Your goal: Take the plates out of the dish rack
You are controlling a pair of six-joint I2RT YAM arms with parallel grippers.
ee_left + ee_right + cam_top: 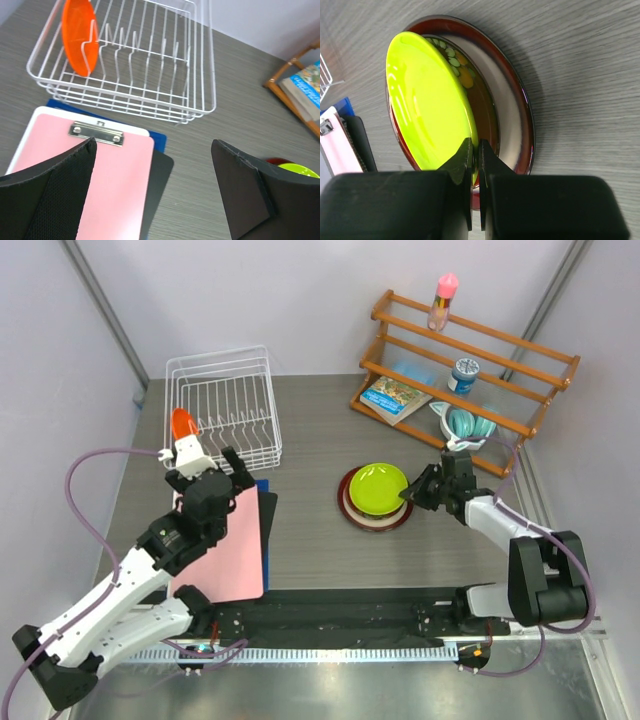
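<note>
The white wire dish rack (228,405) stands at the back left and holds only the orange plate (183,423), upright in its left slots; both also show in the left wrist view, rack (165,95) and orange plate (79,36). My left gripper (155,192) is open and empty above the pink clipboard, short of the rack. My right gripper (475,150) is shut on the rim of the lime green plate (427,102), tilted over the dark red floral plate (485,107) and the cream maroon-rimmed plate (512,120). This stack (375,498) sits mid-table.
A pink clipboard (222,550) lies on dark and blue boards at the front left. A wooden slatted shelf (470,370) at the back right holds a book, a can, a bottle and a teal bowl (468,424).
</note>
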